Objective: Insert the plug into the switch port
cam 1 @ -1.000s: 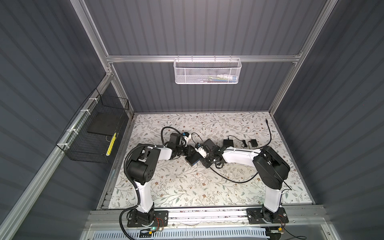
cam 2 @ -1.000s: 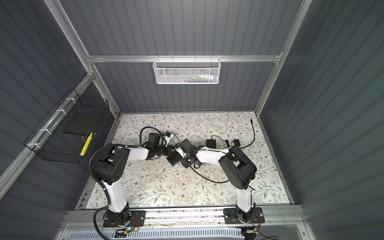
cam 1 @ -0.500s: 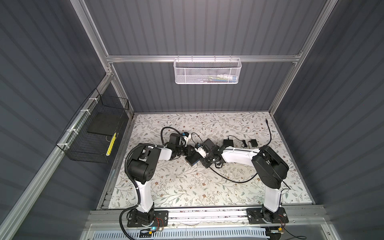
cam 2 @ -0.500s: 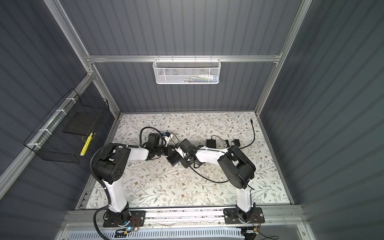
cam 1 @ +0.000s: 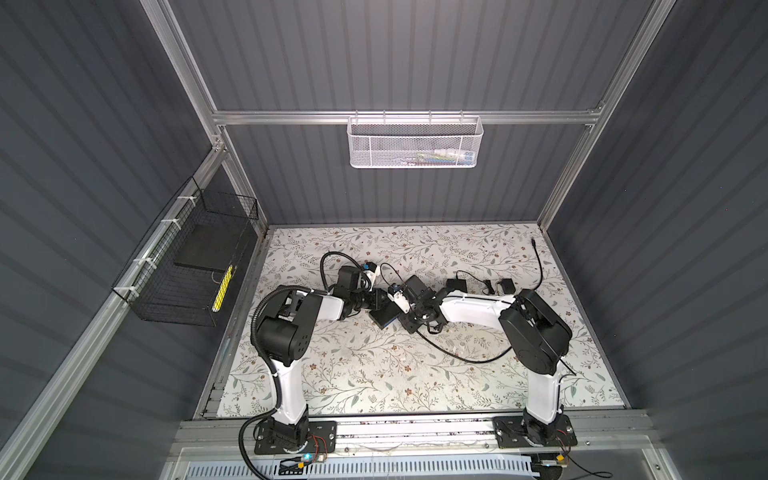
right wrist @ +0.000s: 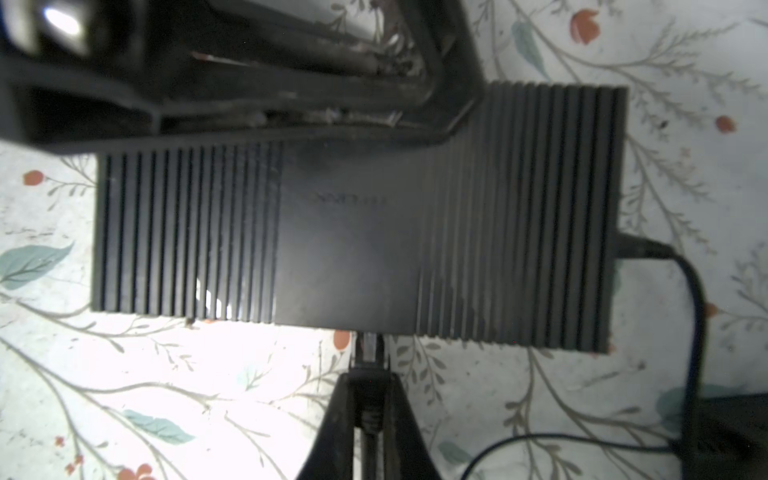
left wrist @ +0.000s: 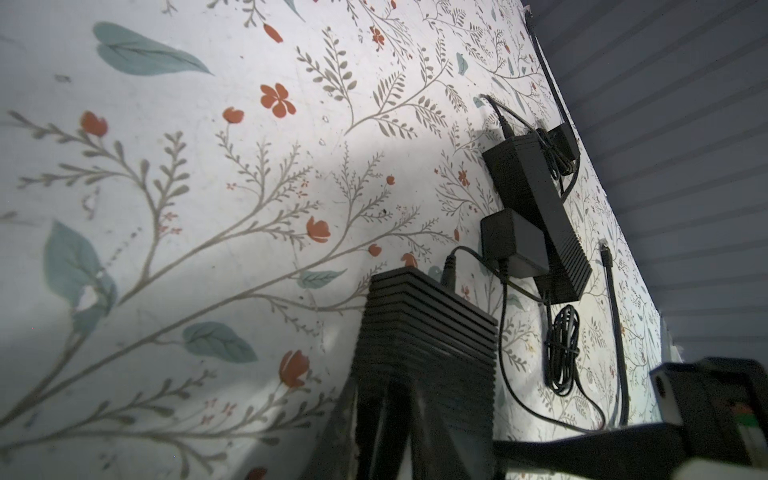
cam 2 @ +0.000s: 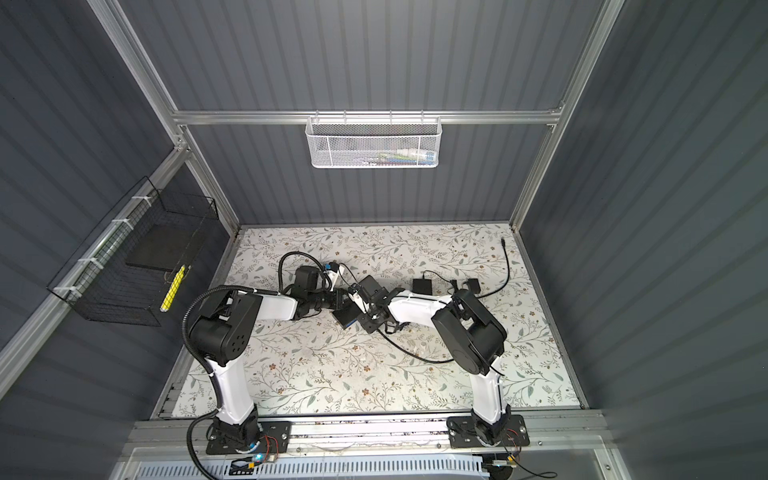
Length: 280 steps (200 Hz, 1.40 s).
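Note:
The switch [right wrist: 357,232] is a black ribbed box lying flat on the floral mat, seen in both top views [cam 1: 384,319] [cam 2: 347,319]. My right gripper [right wrist: 369,378] is shut on the plug [right wrist: 368,353], a small black plug with a clear tip. The tip meets the switch's near long side; the port itself is hidden. The plug's cable [cam 1: 461,357] trails behind. My left gripper [left wrist: 386,399] is part open at the switch's opposite edge, its dark fingers [right wrist: 291,133] lying over the ribbed top. In a top view the two grippers [cam 1: 376,305] [cam 1: 402,316] face each other across the switch.
A power lead [right wrist: 648,249] enters the switch's short end. Black power adapters [cam 1: 456,286] [cam 1: 507,286] and a loose cable [cam 1: 538,266] lie behind the right arm. A white mesh basket [cam 1: 413,141] hangs on the back wall, a black wire basket [cam 1: 187,266] on the left wall.
The right arm's elbow has edged slightly left. Both grippers stay at the switch.

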{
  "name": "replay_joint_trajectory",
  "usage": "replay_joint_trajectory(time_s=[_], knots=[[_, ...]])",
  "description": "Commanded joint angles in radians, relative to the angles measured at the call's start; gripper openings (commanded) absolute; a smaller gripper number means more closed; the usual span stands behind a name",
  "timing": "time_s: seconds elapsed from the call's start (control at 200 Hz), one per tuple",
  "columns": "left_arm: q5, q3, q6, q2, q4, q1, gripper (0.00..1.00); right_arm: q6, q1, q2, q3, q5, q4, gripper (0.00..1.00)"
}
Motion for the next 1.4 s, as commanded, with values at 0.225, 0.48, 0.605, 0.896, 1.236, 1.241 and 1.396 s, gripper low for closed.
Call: replay_joint_trajectory(time_s=[0.225,0.48,0.605,0.896,1.236,1.241,1.396], knots=[[0.143,-0.112,-0.025,0.120,-0.325,-0.092,0.20,-0.010,-0.014,0.042,0.157,0.070,0.346,0.00],[0.145,-0.107,-0.027,0.129,-0.324,-0.097,0.20,0.018,-0.015,0.091,0.154,0.078,0.381,0.00],[0.145,-0.102,-0.023,0.129,-0.333,-0.097,0.20,0.040,-0.015,0.113,0.138,0.086,0.410,0.00],[0.149,-0.100,-0.026,0.138,-0.326,-0.100,0.19,0.016,-0.014,0.066,0.174,0.108,0.357,0.00],[0.161,-0.111,-0.044,0.141,-0.295,-0.111,0.18,0.019,-0.014,0.087,0.255,0.087,0.319,0.00],[0.160,-0.111,-0.044,0.141,-0.295,-0.111,0.18,0.020,-0.015,0.087,0.256,0.087,0.317,0.00],[0.160,-0.112,-0.048,0.139,-0.293,-0.114,0.18,0.040,-0.013,0.088,0.249,0.072,0.331,0.00]])
